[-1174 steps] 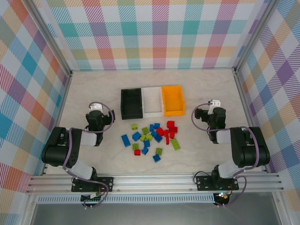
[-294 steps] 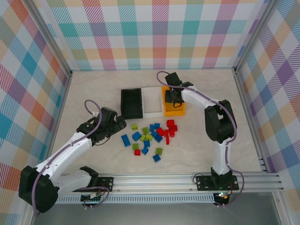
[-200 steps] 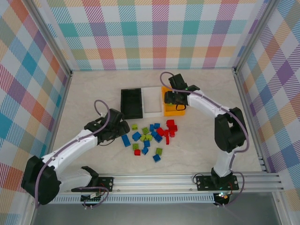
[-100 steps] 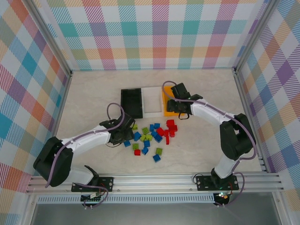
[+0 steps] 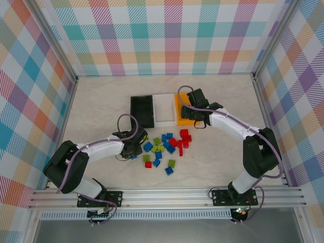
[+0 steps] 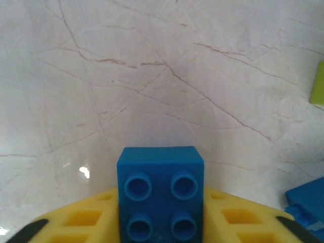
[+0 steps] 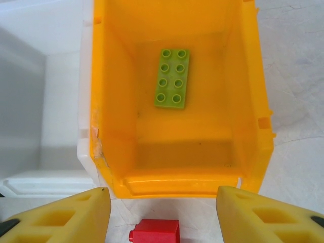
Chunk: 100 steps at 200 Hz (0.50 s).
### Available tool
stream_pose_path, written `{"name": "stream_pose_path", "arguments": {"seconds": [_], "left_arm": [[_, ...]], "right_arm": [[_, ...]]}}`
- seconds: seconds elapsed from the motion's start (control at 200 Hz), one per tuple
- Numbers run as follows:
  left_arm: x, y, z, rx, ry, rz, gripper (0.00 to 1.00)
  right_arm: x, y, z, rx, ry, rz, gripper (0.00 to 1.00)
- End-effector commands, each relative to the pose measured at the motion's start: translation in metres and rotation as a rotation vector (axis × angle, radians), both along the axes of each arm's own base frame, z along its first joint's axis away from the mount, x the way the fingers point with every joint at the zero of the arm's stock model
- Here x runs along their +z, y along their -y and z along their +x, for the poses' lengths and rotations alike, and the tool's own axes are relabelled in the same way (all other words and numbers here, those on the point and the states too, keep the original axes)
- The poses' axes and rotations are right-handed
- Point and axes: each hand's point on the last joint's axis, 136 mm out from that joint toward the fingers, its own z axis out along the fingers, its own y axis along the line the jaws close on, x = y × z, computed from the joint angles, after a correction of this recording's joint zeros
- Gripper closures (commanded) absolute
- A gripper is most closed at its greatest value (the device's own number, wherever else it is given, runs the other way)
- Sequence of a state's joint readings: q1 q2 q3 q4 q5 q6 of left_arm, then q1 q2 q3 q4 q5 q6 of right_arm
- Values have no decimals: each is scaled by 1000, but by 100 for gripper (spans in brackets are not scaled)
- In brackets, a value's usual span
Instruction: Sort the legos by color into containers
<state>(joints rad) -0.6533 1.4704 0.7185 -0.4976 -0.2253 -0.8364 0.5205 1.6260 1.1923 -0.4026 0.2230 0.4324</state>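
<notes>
Left wrist view: a blue brick (image 6: pixel 160 187) is seen clamped between the pads of the left pincer (image 6: pixel 161 225), low over the surface (image 6: pixel 152 76) at the left edge of the loose legos (image 5: pixel 167 147). A pick is judged to be in hand. Next, a lift and a carry to the black bin (image 5: pixel 142 111) or white bin (image 5: pixel 164 109) is called for. The right pincer (image 7: pixel 162 215) is held wide and empty over the near rim of the orange bin (image 7: pixel 253 101), where a green brick (image 7: pixel 172 77) lies.

No lettering, brand, number or sign can be read anywhere. The blue brick (image 6: pixel 160 195) between the pads of the left end effector (image 6: pixel 160 225) and the orange bin (image 7: pixel 253 101) just ahead of the right end effector (image 7: pixel 163 212) carry no legible marks.
</notes>
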Motion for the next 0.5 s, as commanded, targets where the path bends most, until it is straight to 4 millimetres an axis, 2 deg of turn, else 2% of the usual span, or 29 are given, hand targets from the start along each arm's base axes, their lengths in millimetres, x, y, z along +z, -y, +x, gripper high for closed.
{"name": "stream_pose_path", "arguments": {"seconds": [0.0, 0.08, 0.185, 0.345, 0.43, 0.495], "left_arm": [[4, 6, 0, -5, 16, -33, 69], [22, 6, 7, -5, 57, -34, 72], [62, 5, 29, 18, 156, -63, 73], [128, -4, 82, 73, 323, -55, 74], [149, -8, 113, 88, 384, 0, 74], [151, -9, 136, 91, 393, 46, 74]], "right_arm": [[9, 3, -2, -8, 27, 15, 43], [9, 4, -4, -11, 28, 20, 42], [8, 5, -9, -12, 23, 31, 42], [-1, 8, -17, -18, 8, 37, 42], [-5, 12, -21, -26, 1, 27, 41], [-7, 13, -22, -26, -3, 23, 41]]}}
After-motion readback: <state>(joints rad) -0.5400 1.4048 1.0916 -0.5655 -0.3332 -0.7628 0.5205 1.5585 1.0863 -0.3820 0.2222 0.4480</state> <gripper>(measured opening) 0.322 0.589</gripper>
